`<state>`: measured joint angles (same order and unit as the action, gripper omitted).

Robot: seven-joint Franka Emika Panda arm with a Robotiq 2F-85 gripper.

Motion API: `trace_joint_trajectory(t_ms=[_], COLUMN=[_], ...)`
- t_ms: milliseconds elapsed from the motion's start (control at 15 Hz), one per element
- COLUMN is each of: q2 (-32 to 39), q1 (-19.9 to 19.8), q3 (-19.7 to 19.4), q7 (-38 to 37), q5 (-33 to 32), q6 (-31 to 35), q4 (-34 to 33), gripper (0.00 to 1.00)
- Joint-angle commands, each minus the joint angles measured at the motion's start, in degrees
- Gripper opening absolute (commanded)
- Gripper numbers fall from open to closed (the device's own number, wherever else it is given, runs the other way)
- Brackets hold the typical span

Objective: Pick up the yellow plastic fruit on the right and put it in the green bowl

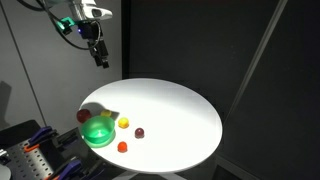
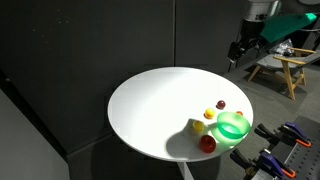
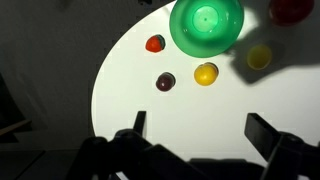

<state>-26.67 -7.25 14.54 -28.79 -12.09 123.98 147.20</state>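
The green bowl (image 1: pixel 98 131) (image 2: pixel 232 127) (image 3: pixel 206 25) stands near the edge of the round white table (image 1: pixel 170 105). A small yellow plastic fruit (image 1: pixel 124 123) (image 2: pixel 209 113) (image 3: pixel 206 73) lies on the table just beside the bowl, next to a dark red round piece (image 1: pixel 140 132) (image 3: pixel 165 81). A second yellow piece (image 1: pixel 108 113) (image 2: pixel 198 126) (image 3: pixel 259 57) lies in shadow on the bowl's other side. My gripper (image 1: pixel 100 57) (image 2: pixel 235 56) (image 3: pixel 200 128) is open and empty, high above the table and well away from the fruit.
An orange-red round piece (image 1: pixel 123 146) (image 3: pixel 155 44) lies by the bowl near the table edge. A larger red fruit (image 1: pixel 83 116) (image 2: pixel 207 143) (image 3: pixel 291 8) lies near the bowl. Dark panels stand along one side of the table. A wooden armchair (image 2: pixel 285 70) is behind.
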Motion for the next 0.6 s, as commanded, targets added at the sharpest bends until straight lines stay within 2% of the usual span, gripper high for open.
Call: trace_joint_trajectory(t_ms=[0, 533], q2=[0.17, 2.81], q1=[1.45, 3.71], q3=[-1.38, -2.84], q7=[-0.55, 0.58], q5=[-0.74, 1.13], q6=[-0.27, 3.17], q4=[-0.12, -1.70], gripper=[1.00, 1.00])
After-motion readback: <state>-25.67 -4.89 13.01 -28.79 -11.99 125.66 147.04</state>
